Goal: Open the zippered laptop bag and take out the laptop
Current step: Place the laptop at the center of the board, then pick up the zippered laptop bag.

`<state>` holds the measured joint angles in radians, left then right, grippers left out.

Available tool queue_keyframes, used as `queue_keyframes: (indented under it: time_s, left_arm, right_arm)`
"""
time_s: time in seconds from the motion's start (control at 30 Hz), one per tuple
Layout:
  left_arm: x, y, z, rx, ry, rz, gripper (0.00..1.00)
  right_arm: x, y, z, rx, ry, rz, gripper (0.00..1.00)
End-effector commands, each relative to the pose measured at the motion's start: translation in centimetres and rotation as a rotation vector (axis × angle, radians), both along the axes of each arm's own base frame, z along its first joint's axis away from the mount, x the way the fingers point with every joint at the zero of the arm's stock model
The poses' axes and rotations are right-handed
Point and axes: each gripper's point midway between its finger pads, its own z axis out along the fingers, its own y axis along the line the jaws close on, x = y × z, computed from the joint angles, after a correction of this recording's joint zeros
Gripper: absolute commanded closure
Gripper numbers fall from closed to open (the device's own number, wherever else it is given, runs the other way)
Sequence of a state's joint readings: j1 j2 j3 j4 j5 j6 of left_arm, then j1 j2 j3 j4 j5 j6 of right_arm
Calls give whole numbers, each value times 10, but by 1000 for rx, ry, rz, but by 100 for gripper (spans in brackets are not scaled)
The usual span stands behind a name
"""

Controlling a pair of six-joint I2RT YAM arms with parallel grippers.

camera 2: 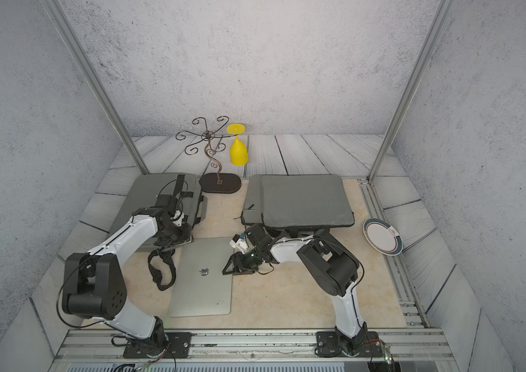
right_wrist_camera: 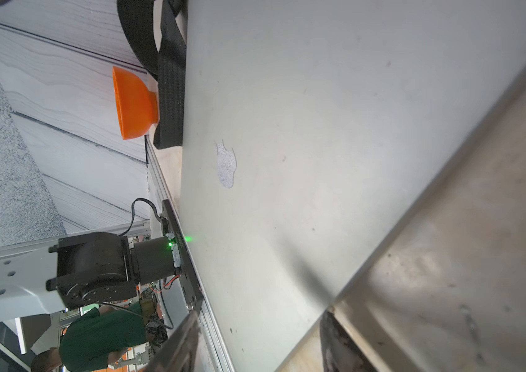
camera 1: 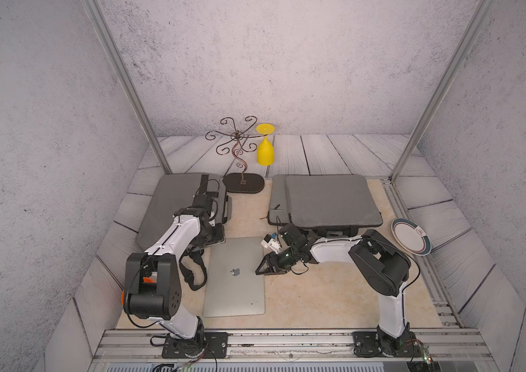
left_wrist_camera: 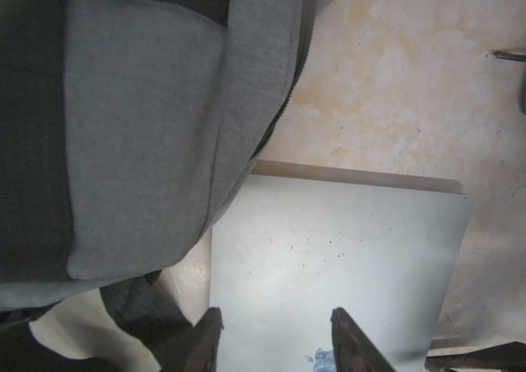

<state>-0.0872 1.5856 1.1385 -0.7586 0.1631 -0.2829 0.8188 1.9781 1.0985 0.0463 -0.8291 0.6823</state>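
Laptop (camera 1: 235,280) lies closed and flat on the table (camera 1: 319,299), outside the laptop bag (camera 1: 171,203), which sits just beside its 10 o'clock corner. The bag's black strap (camera 1: 194,273) trails at 9 o'clock. My left jaws hang spread above that far corner, holding nothing. My right jaws stand spread at the laptop's 3 o'clock edge. A second grey bag (camera 1: 329,199) lies at 1 o'clock.

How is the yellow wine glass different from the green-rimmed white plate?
The yellow plastic wine glass is tall and upside down; the white round plate is flat and tilted. The glass is at the back; the plate is at the right side. Neither is held.
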Motion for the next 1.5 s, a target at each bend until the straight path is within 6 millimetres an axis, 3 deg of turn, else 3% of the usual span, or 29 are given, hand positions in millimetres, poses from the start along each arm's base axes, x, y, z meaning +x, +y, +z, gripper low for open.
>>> queue_keyframes:
  time_s: [0.0,0.17,0.27,0.5,0.73,0.97,1.1,1.47]
  left_arm:
    - [6,-10,10,-51,-27,-30,43]
    - [10,-37,26,-162,-83,-44,43]
    - [8,-64,37,-211,-110,-85,41]
    - [15,-137,59,-368,-196,-153,37]
    - [30,-209,59,-473,-199,-219,36]
    - [52,-259,48,-547,-176,-206,35]
    - [65,-275,33,-565,-148,-163,36]
    - [83,-307,7,-618,-72,-111,36]
  right_arm:
    - [5,-4,42,41,-111,8,40]
    - [24,-46,58,-69,-225,-50,36]
    - [40,-81,67,-142,-272,-117,31]
    - [95,-192,97,-341,-429,-386,18]
    - [138,-287,115,-476,-477,-626,13]
    - [161,-379,106,-592,-431,-914,11]
    - [171,-412,99,-607,-400,-1037,10]
    - [207,-451,57,-589,-265,-1199,14]
